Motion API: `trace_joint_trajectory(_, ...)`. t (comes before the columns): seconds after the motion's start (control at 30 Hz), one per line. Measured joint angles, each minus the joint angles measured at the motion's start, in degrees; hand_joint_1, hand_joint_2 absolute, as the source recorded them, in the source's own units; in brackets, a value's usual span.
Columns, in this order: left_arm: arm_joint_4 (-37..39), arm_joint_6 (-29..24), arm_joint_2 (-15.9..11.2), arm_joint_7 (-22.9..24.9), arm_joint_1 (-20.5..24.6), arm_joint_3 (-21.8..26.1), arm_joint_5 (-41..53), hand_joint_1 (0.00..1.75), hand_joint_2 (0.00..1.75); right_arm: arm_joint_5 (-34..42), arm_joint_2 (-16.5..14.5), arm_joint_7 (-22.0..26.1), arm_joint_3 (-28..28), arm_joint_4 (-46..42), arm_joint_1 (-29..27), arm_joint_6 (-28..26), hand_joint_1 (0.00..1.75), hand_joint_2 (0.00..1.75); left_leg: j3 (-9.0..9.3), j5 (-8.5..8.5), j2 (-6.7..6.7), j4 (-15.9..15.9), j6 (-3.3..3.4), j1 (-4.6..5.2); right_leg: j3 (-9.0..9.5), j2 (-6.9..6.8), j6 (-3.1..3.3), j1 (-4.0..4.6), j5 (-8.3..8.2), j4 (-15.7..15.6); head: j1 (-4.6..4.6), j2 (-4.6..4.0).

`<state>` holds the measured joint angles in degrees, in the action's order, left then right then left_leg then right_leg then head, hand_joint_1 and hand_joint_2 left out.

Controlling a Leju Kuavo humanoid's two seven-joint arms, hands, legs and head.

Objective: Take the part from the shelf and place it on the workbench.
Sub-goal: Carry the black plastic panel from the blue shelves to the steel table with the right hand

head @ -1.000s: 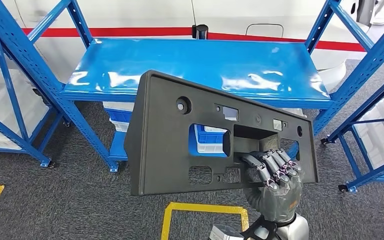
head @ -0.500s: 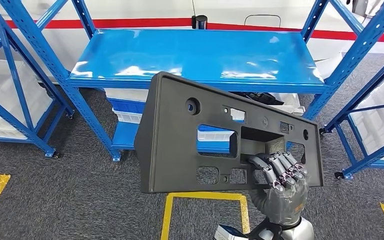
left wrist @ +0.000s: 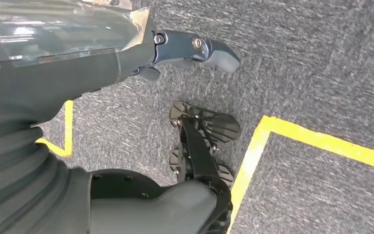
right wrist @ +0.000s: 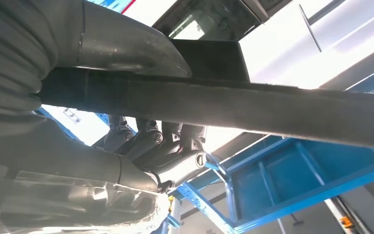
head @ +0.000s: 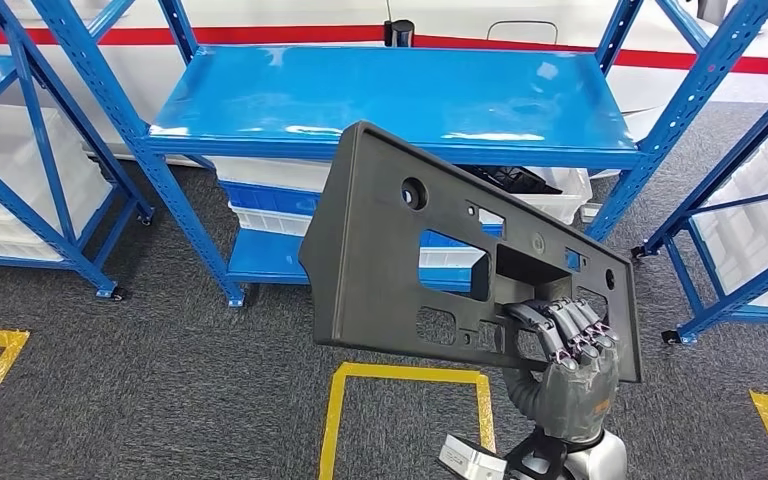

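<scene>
part (head: 400, 260): dark stiff plastic panel, held up in front of blue shelf (head: 380, 100) | right hand (head: 565, 365): fingers hooked through lower cutout, gripping edge | handling: seems light but wide, may swing | left hand (left wrist: 195, 48): open and empty

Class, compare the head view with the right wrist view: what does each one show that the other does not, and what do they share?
Head view alone: the whole face of the dark panel with its cut-outs, the top blue shelf board, white bins beneath it, grey carpet and a yellow floor marking.

Right wrist view alone: the panel's thin edge seen side-on, with the grey thumb lying along it.

Both: the right hand gripping that panel, and blue shelf framing behind it.
</scene>
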<state>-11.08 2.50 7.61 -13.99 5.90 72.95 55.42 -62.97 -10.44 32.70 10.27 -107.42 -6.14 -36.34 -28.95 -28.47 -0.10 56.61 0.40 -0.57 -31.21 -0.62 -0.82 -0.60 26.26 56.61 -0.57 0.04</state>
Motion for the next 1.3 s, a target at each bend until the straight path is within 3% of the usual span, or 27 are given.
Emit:
trace_joint_trajectory(0.07, 0.0, 0.0, 0.1, 0.0, 0.0, 0.0, 0.1, 0.0, 1.75, -0.6, 0.1, -0.2, -0.1, 0.3, 0.2, 0.0, 1.75, 1.75, -0.42, 0.9, 0.23, -0.7, 1.03, -0.12, -0.74, 0.03, -0.57, 0.04, 0.43, 0.7, 0.03, 0.0)
trace_joint_trajectory(0.13, 0.0, 0.0, 0.1, 0.0, 0.1, 0.0, 0.1, 0.0, 1.75, -1.0, 0.3, -1.0, 0.0, 0.7, 0.4, 0.0, 1.75, 1.75, -1.14, 2.0, 0.54, -1.2, 2.05, -0.31, -2.73, 0.21, -0.24, 0.06, 3.51, 4.9, 0.27, 0.0)
trace_joint_trajectory(0.2, 0.0, 0.0, 0.1, -0.1, 0.1, 0.0, 0.1, 0.0, 1.75, -1.1, 1.1, -2.8, 0.4, 1.4, 0.7, 0.0, 1.75, 1.75, -2.32, 2.83, 0.67, -1.2, 2.34, -0.19, -5.43, 0.36, 0.13, -0.15, 7.53, 12.4, 0.5, 0.0)
trace_joint_trajectory(0.23, 0.0, 0.0, 0.1, -0.1, 0.1, 0.0, 0.1, 0.0, 1.75, -1.1, 1.7, -3.7, 0.7, 1.9, 0.8, 0.0, 1.75, 1.75, -2.95, 3.26, 0.7, -1.2, 2.27, -0.17, -6.1, 0.36, -0.07, -0.26, 8.61, 15.1, 0.53, 0.0)
trace_joint_trajectory(0.27, 0.0, 0.1, 0.1, -0.1, 0.1, 0.0, 0.1, 0.0, 1.75, -1.1, 2.1, -4.4, 1.0, 2.3, 0.9, 0.0, 1.75, 1.75, -3.56, 3.68, 0.72, -1.1, 2.16, -0.17, -5.81, 0.36, -0.54, -0.39, 8.7, 16.0, 0.57, 0.0)
trace_joint_trajectory(0.3, 0.0, 0.1, 0.1, -0.1, 0.1, 0.0, 0.1, 0.0, 1.75, -1.1, 2.5, -4.7, 1.2, 2.6, 0.9, 0.0, 1.75, 1.75, -4.1, 4.07, 0.71, -1.1, 1.99, -0.19, -4.3, 0.36, -1.16, -0.53, 7.85, 14.3, 0.6, 0.0)
trace_joint_trajectory(0.37, 0.0, 0.2, 0.1, -0.2, 0.0, 0.0, 0.1, 0.0, 1.75, -1.0, 2.9, -5.0, 1.8, 3.0, 1.0, 0.0, 1.75, 1.75, -4.98, 4.67, 0.66, -0.8, 1.5, -0.22, 0.86, 0.35, -2.22, -0.93, 5.39, 6.2, 0.61, 0.0)
trace_joint_trajectory(0.4, 0.0, 0.2, 0.1, -0.2, 0.1, 0.0, 0.1, 0.0, 1.75, -1.1, 3.1, -5.0, 2.1, 3.1, 1.1, 0.0, 1.75, 1.75, -5.39, 4.97, 0.64, -0.6, 1.17, -0.17, 3.17, 0.48, -2.33, -0.85, 4.57, 2.3, 0.61, 0.0)
trace_joint_trajectory(0.47, 0.0, 0.2, 0.1, -0.3, 0.1, 0.0, 0.1, 0.0, 1.75, -1.1, 3.3, -5.0, 2.4, 3.4, 1.1, 0.0, 1.75, 1.75, -5.95, 5.61, 0.59, -0.3, 0.51, 0.03, 4.86, 0.72, -1.97, -0.5, 4.18, -1.2, 0.62, 0.0)
trace_joint_trajectory(0.53, 0.0, 0.2, 0.1, -0.3, 0.0, 0.0, 0.1, 0.0, 1.75, -1.1, 3.5, -5.1, 2.6, 3.6, 1.1, 0.0, 1.75, 1.75, -6.18, 6.16, 0.52, -0.3, 0.05, 0.09, 4.33, 0.77, -1.37, -0.44, 3.75, -1.1, 0.59, 0.0)
trace_joint_trajectory(0.6, 0.0, 0.2, 0.0, -0.3, -0.1, 0.0, 0.1, 0.0, 1.75, -1.2, 3.6, -5.1, 2.8, 3.7, 1.2, 0.0, 1.75, 1.75, -7.16, 4.21, 0.49, 1.7, -0.36, -0.08, 3.87, 0.64, -0.42, -0.83, 3.15, -1.0, 0.46, 0.0)
trace_joint_trajectory(0.7, 0.0, 0.2, 0.0, -0.3, -0.1, 0.0, 0.1, 0.0, 1.75, -1.2, 3.7, -5.1, 2.9, 3.9, 1.2, 0.0, 1.75, 1.75, -11.08, -2.68, 0.37, 12.5, -0.98, -0.24, 3.02, 0.33, 0.88, -0.63, 2.33, -0.8, 0.25, 0.0)
trace_joint_trajectory(0.73, 0.0, 0.2, 0.0, -0.3, -0.1, 0.0, 0.1, 0.0, 1.75, -1.2, 3.7, -5.1, 2.9, 4.0, 1.2, 0.0, 1.75, 1.75, -12.06, -3.94, 0.31, 15.8, -1.02, -0.23, 2.69, 0.27, 1.07, -0.41, 2.2, -0.6, 0.24, 0.0)
trace_joint_trajectory(0.77, 0.0, 0.2, 0.0, -0.3, -0.2, 0.0, 0.1, 0.0, 1.75, -1.2, 3.7, -5.0, 2.9, 4.1, 1.2, 0.0, 1.75, 1.75, -12.19, -4.15, 0.27, 17.4, -0.94, -0.22, 2.42, 0.24, 1.15, -0.22, 2.13, -0.4, 0.23, 0.0)
trace_joint_trajectory(0.8, 0.0, 0.2, 0.0, -0.3, -0.2, 0.0, 0.1, 0.0, 1.75, -1.3, 3.8, -5.0, 2.9, 4.2, 1.2, 0.0, 1.75, 1.75, -11.23, -3.3, 0.23, 16.7, -0.7, -0.19, 2.22, 0.25, 1.2, -0.02, 2.1, -0.2, 0.23, 0.0)
trace_joint_trajectory(0.9, 0.0, 0.0, -0.1, -0.1, -0.1, 0.0, 0.3, 0.0, 1.75, -1.3, 3.8, -4.4, 2.9, 4.2, 1.3, 0.0, 1.75, 1.75, -4.59, 0.96, -0.18, 5.8, 1.09, 0.2, 1.95, 0.35, 1.1, 0.52, 2.04, 0.1, 0.33, 0.0)
trace_joint_trajectory(0.97, 0.0, -0.2, -0.2, 0.1, 0.0, 0.0, 0.2, 0.0, 1.75, -1.2, 3.7, -4.1, 2.9, 4.2, 1.5, 0.0, 1.75, 1.75, -2.43, 1.61, -0.34, 1.6, 2.0, 0.68, 1.54, 0.37, 0.67, 0.53, 1.76, 0.3, 0.44, 0.0)
trace_joint_trajectory(1.03, 0.0, -0.6, -0.2, 0.3, 0.0, 0.0, 0.2, 0.0, 1.75, -1.1, 3.7, -3.9, 2.9, 4.2, 1.5, 0.0, 1.75, 1.75, -2.32, 1.92, -0.18, 0.7, 2.25, 0.98, 1.16, 0.37, -0.01, 0.44, 1.34, 0.2, 0.35, 0.0)
trace_joint_trajectory(1.1, 0.0, -1.0, -0.1, 0.6, 0.1, 0.0, 0.1, 0.0, 1.75, -1.0, 3.7, -4.0, 2.9, 4.2, 1.6, 0.0, 1.75, 1.75, -2.4, 2.75, 0.15, -0.4, 2.56, 0.7, 0.25, 0.42, -0.27, 0.56, 2.41, 1.4, 0.4, 0.0)
trace_joint_trajectory(1.13, 0.0, -1.0, 0.0, 0.7, 0.1, 0.0, 0.1, 0.0, 1.75, -1.0, 3.7, -4.0, 2.9, 4.2, 1.7, 0.0, 1.75, 1.75, -2.62, 3.22, 0.32, -0.9, 2.73, 0.49, -0.73, 0.46, -0.16, 0.6, 3.94, 3.5, 0.51, 0.0)
trace_joint_trajectory(1.2, 0.0, -1.0, 0.1, 0.9, 0.2, 0.0, 0.1, 0.0, 1.75, -0.9, 3.9, -4.1, 2.9, 4.3, 2.0, 0.0, 1.75, 1.75, -3.58, 4.1, 0.53, -1.1, 2.91, 0.32, -3.49, 0.52, 0.06, 0.24, 8.03, 10.6, 0.67, 0.0)
trace_joint_trajectory(1.23, 0.0, -1.0, 0.1, 0.9, 0.2, 0.0, 0.1, 0.0, 1.75, -0.8, 4.1, -4.1, 2.9, 4.3, 2.0, 0.0, 1.75, 1.75, -4.17, 4.48, 0.6, -1.1, 2.8, 0.31, -4.61, 0.52, -0.14, 0.01, 9.46, 14.0, 0.71, 0.0)
trace_joint_trajectory(1.27, 0.0, -0.9, 0.1, 0.9, 0.2, 0.0, 0.1, 0.0, 1.75, -0.7, 4.2, -4.1, 2.9, 4.4, 2.0, 0.0, 1.75, 1.75, -4.75, 4.88, 0.65, -1.0, 2.63, 0.27, -4.97, 0.52, -0.62, -0.25, 9.95, 16.0, 0.72, 0.0)
trace_joint_trajectory(1.3, 0.0, -0.9, 0.1, 0.9, 0.2, 0.0, 0.2, 0.0, 1.75, -0.5, 4.4, -4.1, 2.9, 4.4, 2.0, 0.0, 1.75, 1.75, -5.36, 5.26, 0.69, -0.9, 2.4, 0.18, -4.27, 0.51, -1.35, -0.5, 9.4, 15.8, 0.75, 0.0)
